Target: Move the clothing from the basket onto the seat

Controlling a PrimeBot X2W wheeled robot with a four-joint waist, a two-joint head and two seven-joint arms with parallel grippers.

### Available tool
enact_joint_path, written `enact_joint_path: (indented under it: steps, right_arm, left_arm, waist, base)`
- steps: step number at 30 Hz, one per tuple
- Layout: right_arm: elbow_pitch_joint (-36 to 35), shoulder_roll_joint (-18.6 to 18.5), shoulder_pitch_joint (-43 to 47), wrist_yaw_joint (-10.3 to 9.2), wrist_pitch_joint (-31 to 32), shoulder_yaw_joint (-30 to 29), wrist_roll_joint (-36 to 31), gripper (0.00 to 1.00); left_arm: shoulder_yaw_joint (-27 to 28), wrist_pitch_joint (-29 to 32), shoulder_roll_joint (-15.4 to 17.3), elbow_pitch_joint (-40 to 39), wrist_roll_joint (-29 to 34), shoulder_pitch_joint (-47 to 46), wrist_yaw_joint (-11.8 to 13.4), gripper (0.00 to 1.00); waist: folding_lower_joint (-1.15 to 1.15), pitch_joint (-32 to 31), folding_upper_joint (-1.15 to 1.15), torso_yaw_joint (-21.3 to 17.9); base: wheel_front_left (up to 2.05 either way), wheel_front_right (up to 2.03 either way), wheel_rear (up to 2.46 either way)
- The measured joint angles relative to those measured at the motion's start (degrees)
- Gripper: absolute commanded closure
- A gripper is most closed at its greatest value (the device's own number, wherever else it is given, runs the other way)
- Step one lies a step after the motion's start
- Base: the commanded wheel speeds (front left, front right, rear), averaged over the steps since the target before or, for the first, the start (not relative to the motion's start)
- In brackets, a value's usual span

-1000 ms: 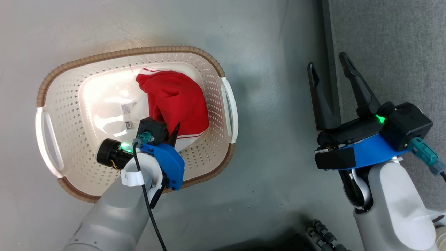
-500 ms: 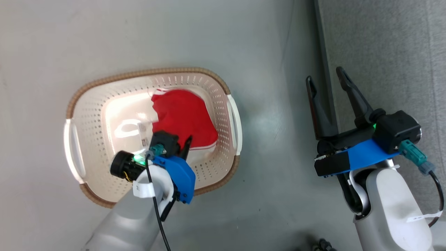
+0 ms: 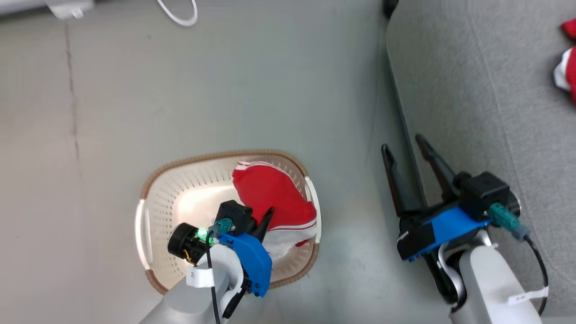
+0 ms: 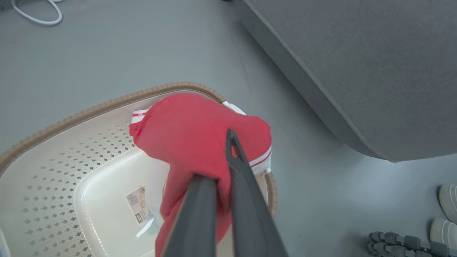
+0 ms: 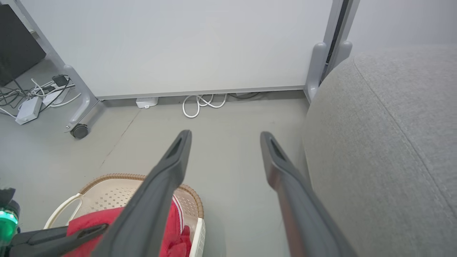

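Note:
My left gripper (image 3: 266,217) is shut on a red garment with white stripes, the clothing (image 3: 274,198), which is lifted above the right end of the cream basket (image 3: 180,167). In the left wrist view the fabric (image 4: 185,128) bunches around the gripper (image 4: 219,157), covering one finger, over the basket's brown rim (image 4: 89,110). A second red and white piece (image 3: 568,58) lies on the grey seat (image 3: 472,90) at the far right. The right gripper (image 3: 402,144) hangs open and empty by the seat's edge, its fingers spread in its own view (image 5: 225,135).
The basket stands on grey floor left of the seat (image 4: 357,71). A white wall panel with looped cables (image 5: 200,105) and a caster (image 5: 79,131) lies ahead. White shoes (image 4: 446,200) and a ribbed grey part (image 4: 392,239) sit low right in the left wrist view.
The head camera has shifted, so basket and arms sit lower and smaller. The left gripper has raised the red garment off the basket floor toward its right rim. The right gripper stays open.

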Motion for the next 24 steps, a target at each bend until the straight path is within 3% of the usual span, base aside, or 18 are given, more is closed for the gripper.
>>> enact_joint_path:
  steps: [9, 24]
  right_arm:
    - [1.83, -0.01, 5.04, 0.0, 1.12, -0.78, 0.56, 0.0]
    - [2.67, -0.01, 12.07, 0.0, 2.68, -1.12, 1.85, 0.0]
  left_arm:
    - [-0.98, -0.02, 0.76, -5.58, -0.19, 1.75, 0.0, 1.0]
    - [-0.16, -0.01, 1.0, -17.0, 4.88, 2.22, 0.0, 1.0]
  waist:
    - [-0.01, -10.41, 0.0, 1.83]
    - [-0.01, -24.25, 0.0, 6.03]
  base:
    - [0.0, 0.0, 0.0]
    - [0.0, 0.0, 0.0]
